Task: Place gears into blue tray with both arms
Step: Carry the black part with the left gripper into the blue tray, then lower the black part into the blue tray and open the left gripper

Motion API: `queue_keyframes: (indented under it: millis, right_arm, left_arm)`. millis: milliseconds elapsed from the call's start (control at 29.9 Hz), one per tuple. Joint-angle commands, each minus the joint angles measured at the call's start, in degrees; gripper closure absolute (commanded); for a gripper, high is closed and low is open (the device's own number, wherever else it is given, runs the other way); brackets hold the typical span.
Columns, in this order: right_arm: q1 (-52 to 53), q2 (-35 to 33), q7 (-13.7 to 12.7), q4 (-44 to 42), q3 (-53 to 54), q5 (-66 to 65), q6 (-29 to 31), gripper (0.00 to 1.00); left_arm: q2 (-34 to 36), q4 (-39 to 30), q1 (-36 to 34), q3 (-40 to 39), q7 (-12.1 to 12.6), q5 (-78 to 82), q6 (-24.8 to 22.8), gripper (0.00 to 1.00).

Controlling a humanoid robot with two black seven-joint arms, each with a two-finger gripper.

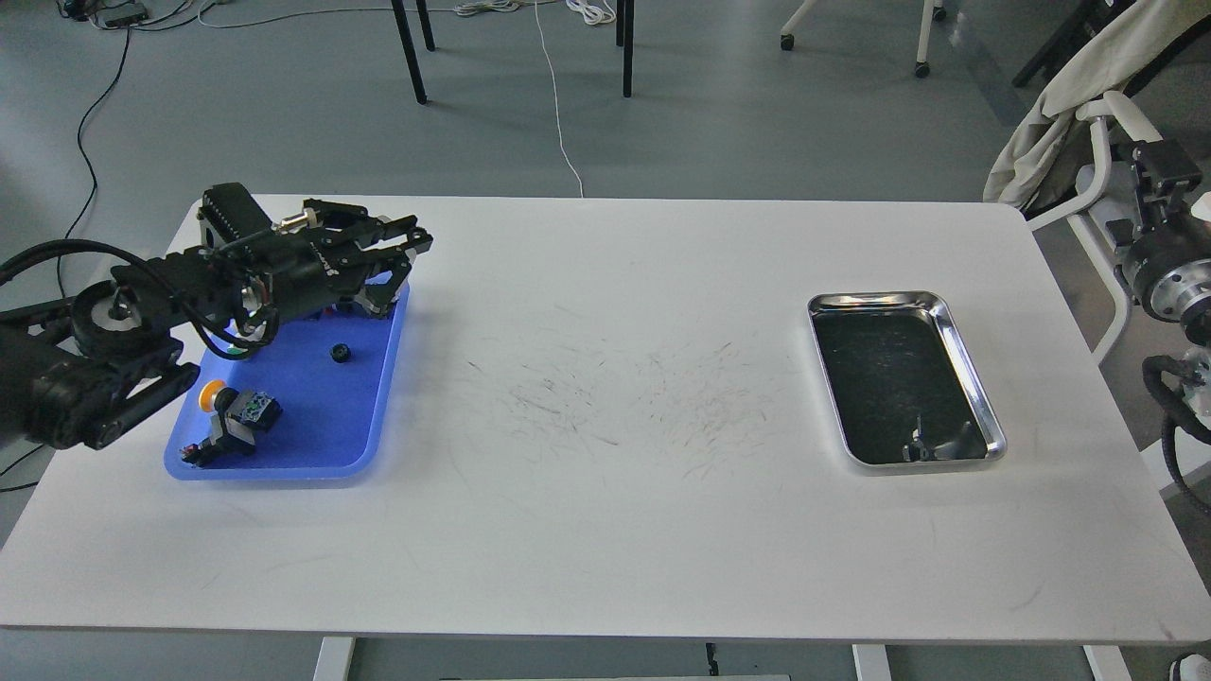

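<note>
Black and toothed, one gear [341,354] lies flat on the floor of the blue tray [374,416], in the tray's right half and apart from the rim. The blue tray sits on the left part of the white desk [605,530], close to the desk's left edge.

In the near-left part of the same tray lie push-button switches: one with an orange cap [212,392] and a dark-bodied one [251,416] just beside it, with a small red part [192,456] showing near the front-left corner. All of these lie well apart from the gear.

The left arm [114,350] enters from the left edge and reaches over the far half of the blue tray. The left end effector [388,274] hangs above the tray's far-right corner, beyond the gear and not touching it. Its fingers [402,235] overlap in this view, so whether they are apart or together cannot be determined.

The right arm [1168,274] is visible only at the right edge, off the desk; whether its end effector is in view there cannot be determined.

On the right part of the desk lies a shiny steel tray [984,416] with a dark inside, well apart from the blue tray. A small dark item [920,448] rests near its front edge; its type cannot be determined. Fine dark scratch marks [615,397] cover the desk surface between the two trays.
</note>
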Motion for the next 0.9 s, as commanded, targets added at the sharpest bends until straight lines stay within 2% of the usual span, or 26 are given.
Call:
queue_keyframes:
  millis: [0, 301, 869]
  right_arm:
    - [0.08, 0.02, -0.01, 0.01, 0.0, -0.72, 0.03, 0.05]
    - [0.0, 0.1, 0.07, 0.01, 0.0, -0.9, 0.03, 0.05]
    - [-0.18, 0.19, 0.07, -0.08, 0.18, -2.13, -0.05, 0.05]
  left_arm:
    - [3.49, 0.03, 1.6, 0.15, 0.01, -0.03, 0.07, 0.9]
    - [4.99, 0.29, 12.41, -0.37, 0.01, -0.81, 0.51, 0.9]
    - [3.5, -0.23, 16.81, -0.02, 0.01, -1.87, 0.6, 0.89]
